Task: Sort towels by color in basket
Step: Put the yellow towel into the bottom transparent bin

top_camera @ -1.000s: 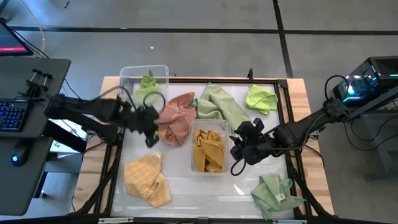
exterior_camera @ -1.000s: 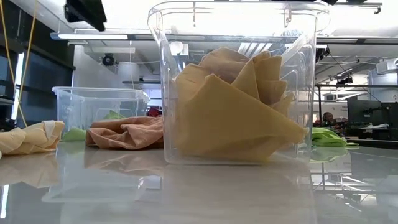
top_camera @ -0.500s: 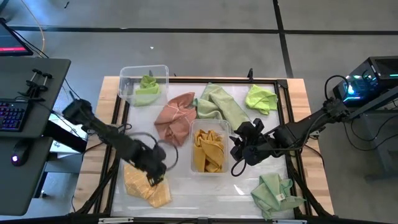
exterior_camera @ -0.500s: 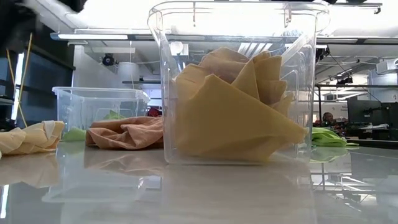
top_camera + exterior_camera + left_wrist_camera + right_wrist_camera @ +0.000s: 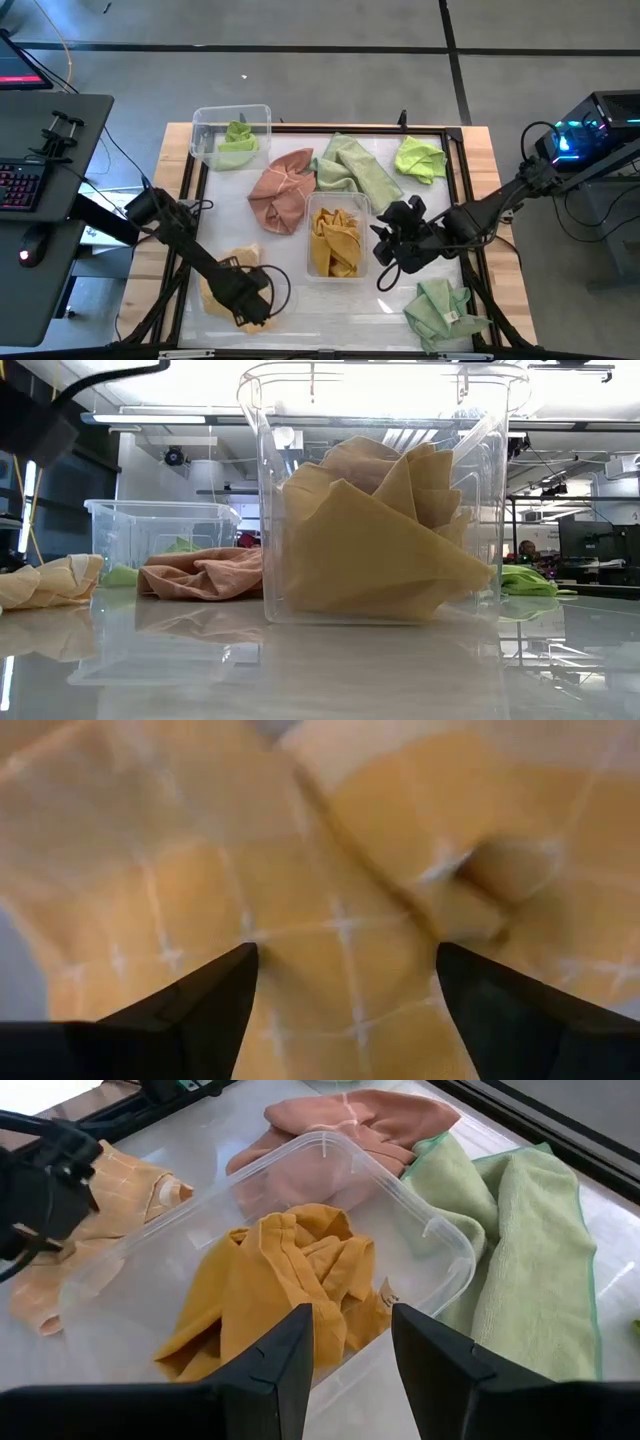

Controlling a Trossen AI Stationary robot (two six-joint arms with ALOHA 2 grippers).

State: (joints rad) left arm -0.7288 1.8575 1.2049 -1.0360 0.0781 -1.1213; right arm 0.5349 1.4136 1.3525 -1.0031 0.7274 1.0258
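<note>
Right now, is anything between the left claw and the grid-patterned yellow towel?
Nothing visible. The left claw is open directly over the grid-patterned yellow towel, with only cloth showing between its fingers.

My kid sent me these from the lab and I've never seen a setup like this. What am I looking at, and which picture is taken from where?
It is a table with two dark robot arms, each ending in a two-finger gripper. One camera looks straight down, one sits at table height, and one rides on each wrist. The left gripper hangs open just above a grid-patterned yellow towel; its wrist camera shows that cloth filling the picture between its fingers. The right gripper waits open beside a clear bin holding a mustard towel. A second clear bin holds a lime green towel. Loose on the table lie a salmon pink towel and three green ones. Nothing is held.
</note>
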